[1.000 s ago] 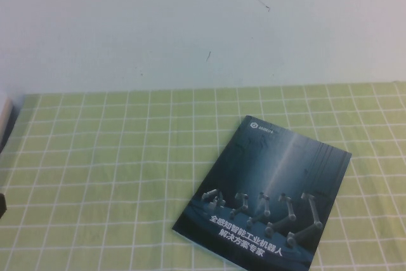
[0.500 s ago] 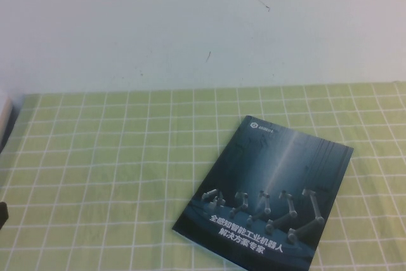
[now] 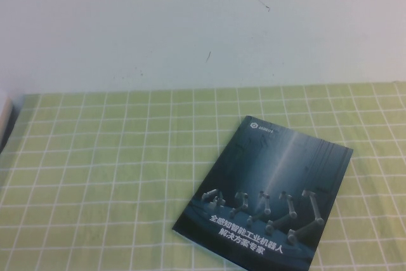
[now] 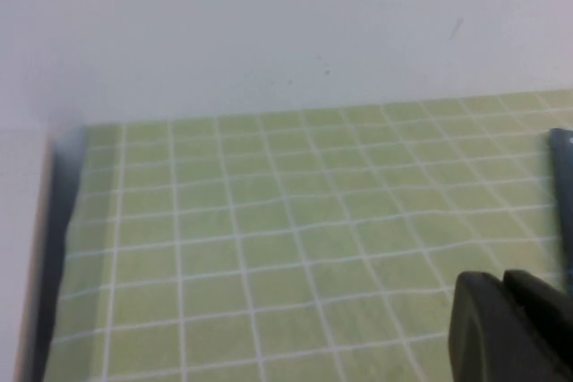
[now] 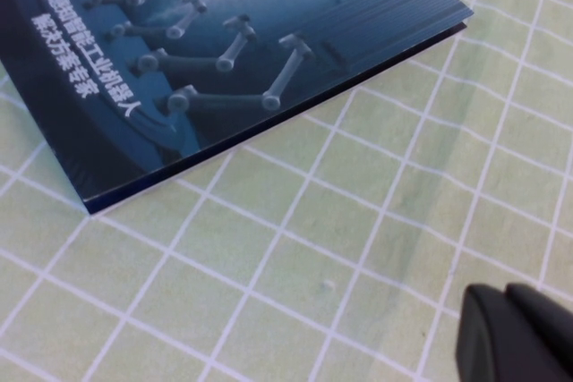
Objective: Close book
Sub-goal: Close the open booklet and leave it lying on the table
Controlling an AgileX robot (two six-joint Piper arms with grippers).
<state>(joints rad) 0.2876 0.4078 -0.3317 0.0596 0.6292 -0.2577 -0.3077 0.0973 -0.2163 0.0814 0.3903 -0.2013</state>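
The dark blue book [image 3: 266, 198] lies closed and flat on the green checked cloth [image 3: 108, 169], front right of the middle, cover up with white lettering. Neither arm shows in the high view. In the right wrist view the book [image 5: 224, 42] lies beyond my right gripper [image 5: 503, 294], which is shut, holds nothing and hangs over bare cloth off the book's edge. Far to the left of the book, my left gripper [image 4: 504, 280] is shut and empty above the cloth. Only a thin dark edge of the book [image 4: 562, 185] shows there.
A pale wall [image 3: 190, 23] rises right behind the table's far edge. A white object [image 3: 4, 115] sits at the cloth's left edge; the same side appears as a dark gap and a light strip [image 4: 49, 248] in the left wrist view.
A dark piece of the left arm at the left edge of the high view has slid down and out of sight. The book has not moved.
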